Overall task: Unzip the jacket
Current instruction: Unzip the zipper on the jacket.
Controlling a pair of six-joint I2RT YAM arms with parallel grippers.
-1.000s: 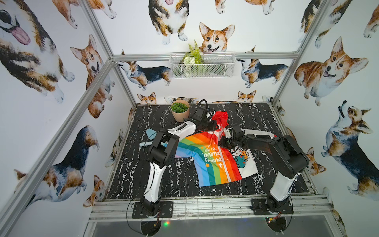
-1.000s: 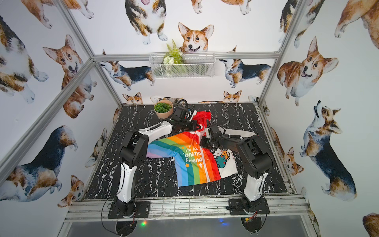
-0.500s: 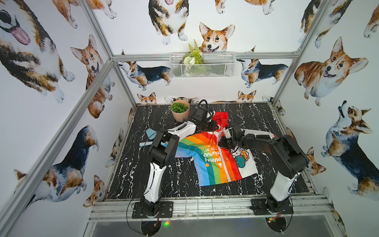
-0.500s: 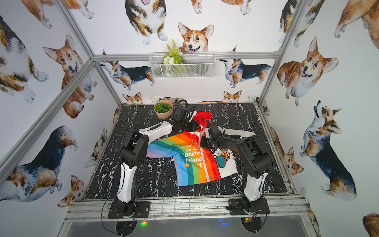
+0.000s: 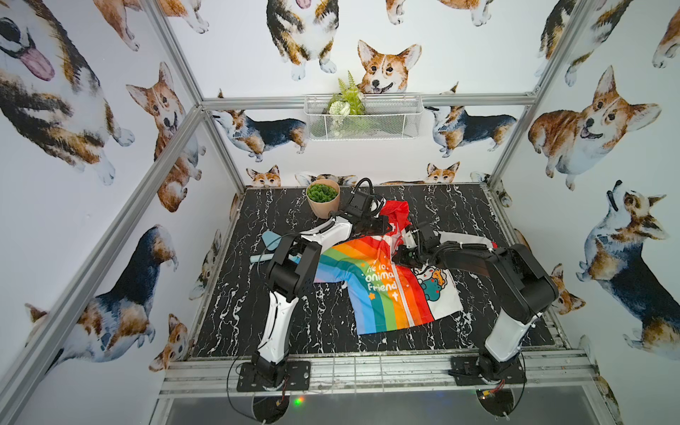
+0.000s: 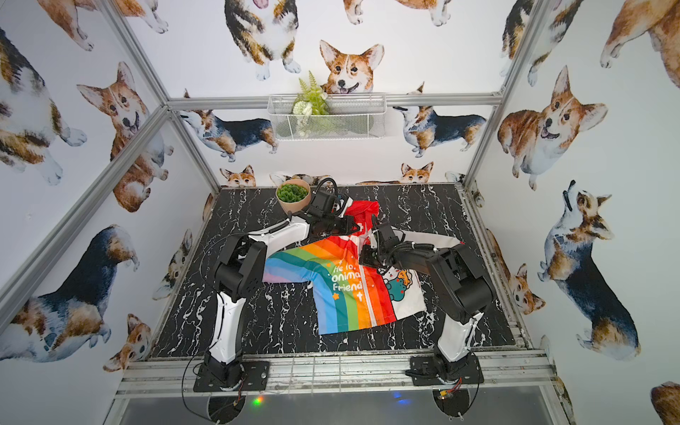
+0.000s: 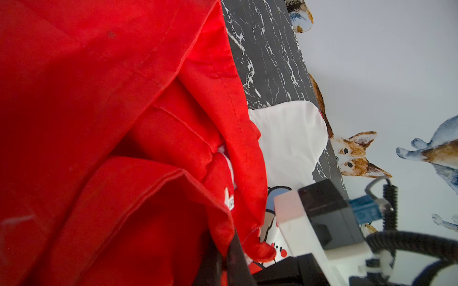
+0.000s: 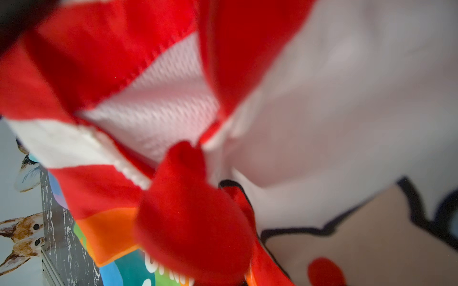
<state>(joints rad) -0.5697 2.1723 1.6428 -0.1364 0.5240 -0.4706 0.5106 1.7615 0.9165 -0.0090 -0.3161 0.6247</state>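
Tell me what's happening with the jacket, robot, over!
Left pincer shut on jacket by red hood. Right pincer shut at the neck, grip unclear. Front still closed lower down. Nothing blocking.

The jacket (image 5: 382,294) lies on the table (image 5: 257,331); the plant pot (image 5: 323,208) stands behind it, seemingly apart

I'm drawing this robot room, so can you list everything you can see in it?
jacket: one, red hood, rainbow and white, mid-table.
pot: one, tan, green plant, table's back.
basket: one, white wire, greenery inside, back wall.
blue thing: one, pale blue, table's left, partly hidden.
table: one, black marble look.
walls: three, white with corgis.
arms: two, black-white, table's front.
left gripper: one, black, shut on jacket near hood.
right gripper: one, black, shut, at jacket's chest.
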